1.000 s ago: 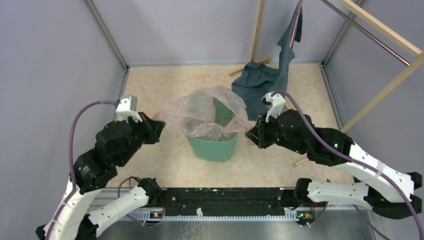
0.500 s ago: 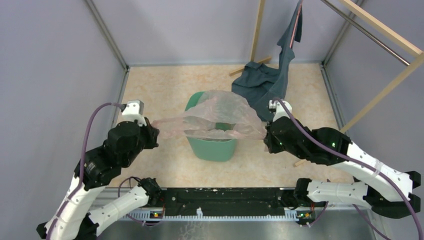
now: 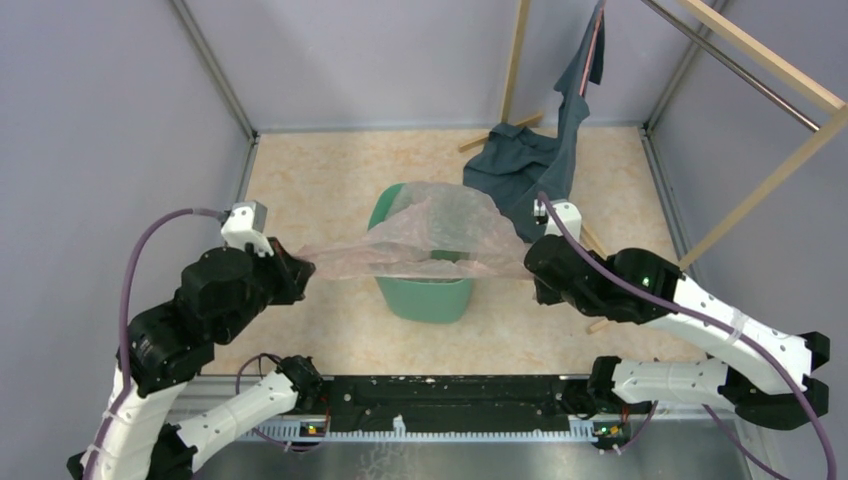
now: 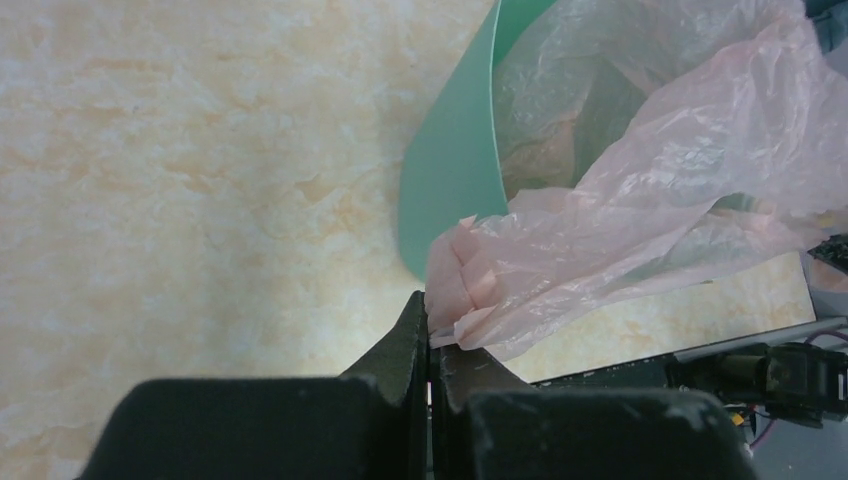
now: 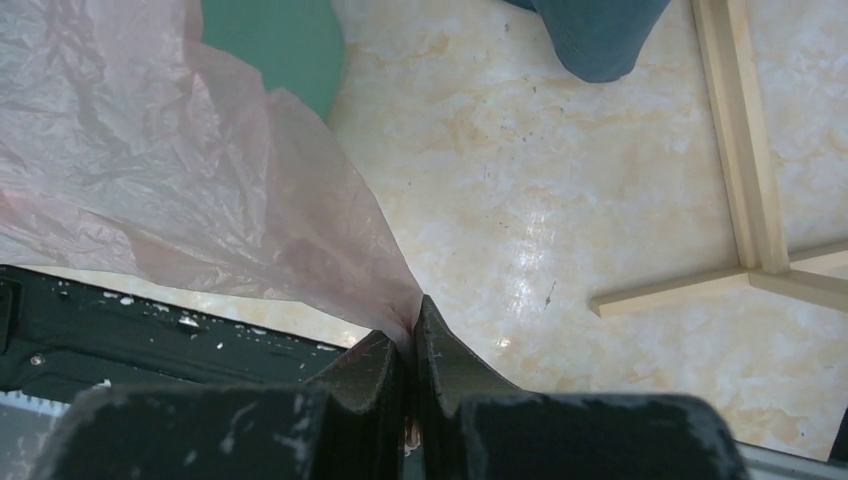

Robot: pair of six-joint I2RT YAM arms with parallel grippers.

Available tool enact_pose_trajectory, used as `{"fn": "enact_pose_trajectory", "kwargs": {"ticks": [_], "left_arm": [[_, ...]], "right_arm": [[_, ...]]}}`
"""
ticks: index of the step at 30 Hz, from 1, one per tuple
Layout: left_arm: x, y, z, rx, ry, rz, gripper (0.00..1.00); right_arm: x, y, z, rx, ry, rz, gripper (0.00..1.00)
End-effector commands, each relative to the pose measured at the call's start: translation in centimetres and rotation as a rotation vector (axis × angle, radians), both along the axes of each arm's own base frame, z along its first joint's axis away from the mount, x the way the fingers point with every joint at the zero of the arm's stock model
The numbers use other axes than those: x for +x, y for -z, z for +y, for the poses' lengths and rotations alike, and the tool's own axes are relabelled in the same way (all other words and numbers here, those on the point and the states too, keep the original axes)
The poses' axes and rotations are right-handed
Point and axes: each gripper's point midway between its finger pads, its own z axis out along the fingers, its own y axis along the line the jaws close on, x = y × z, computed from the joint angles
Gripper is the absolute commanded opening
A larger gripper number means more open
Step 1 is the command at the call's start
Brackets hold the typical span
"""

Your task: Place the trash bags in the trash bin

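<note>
One trash bag (image 3: 440, 235), one trash bin (image 3: 425, 298), one cloth garment (image 3: 520, 170).

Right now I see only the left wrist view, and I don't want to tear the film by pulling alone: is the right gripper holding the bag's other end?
Observer: Yes. The right gripper is shut on an edge of the trash bag, and the film fans out from its tips.
Operator: How does the bag sit over the bin?
Observer: From above, it is stretched between the left gripper and the right one, across the mouth of the trash bin, mostly above the rim.
Operator: Is the bin upright?
Observer: Yes, it stands upright on the table, midway between the two arms.
</note>
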Motion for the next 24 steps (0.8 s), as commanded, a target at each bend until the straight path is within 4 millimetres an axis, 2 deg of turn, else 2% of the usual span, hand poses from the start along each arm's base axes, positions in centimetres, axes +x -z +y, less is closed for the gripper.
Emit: {"fn": "enact_pose_trajectory", "kwargs": {"ticks": [1, 4, 7, 11, 17, 20, 24], "left_arm": [[-0.9, 4.1, -0.4, 0.019, 0.013, 0.115, 0.00], [-0.6, 5.9, -1.3, -0.028, 0.012, 0.128, 0.00], [-0.2, 6.6, -2.0, -0.066, 0.008, 0.120, 0.00], [0.3, 7.6, -1.0, -0.013, -0.047, 0.137, 0.00], [0.1, 5.5, 1.7, 0.005, -0.146, 0.079, 0.00], [0.1, 5.6, 1.9, 0.004, -0.155, 0.076, 0.00], [0.7, 5.8, 1.1, -0.026, -0.149, 0.059, 0.00]], "right_arm": [[0.1, -1.5, -0.8, 0.001, -0.008, -0.039, 0.04], [0.0, -0.8, 0.1, 0.021, -0.026, -0.026, 0.05], [0.1, 0.2, 0.8, 0.028, -0.031, -0.011, 0.05], [0.4, 0.6, 1.3, 0.033, -0.022, -0.013, 0.05], [-0.9, -0.1, 1.9, 0.079, -0.111, 0.019, 0.03], [-1.9, -0.1, 2.0, 0.108, -0.164, 0.042, 0.04], [-2.8, 1.6, 1.4, 0.063, -0.174, 0.100, 0.04]]}}
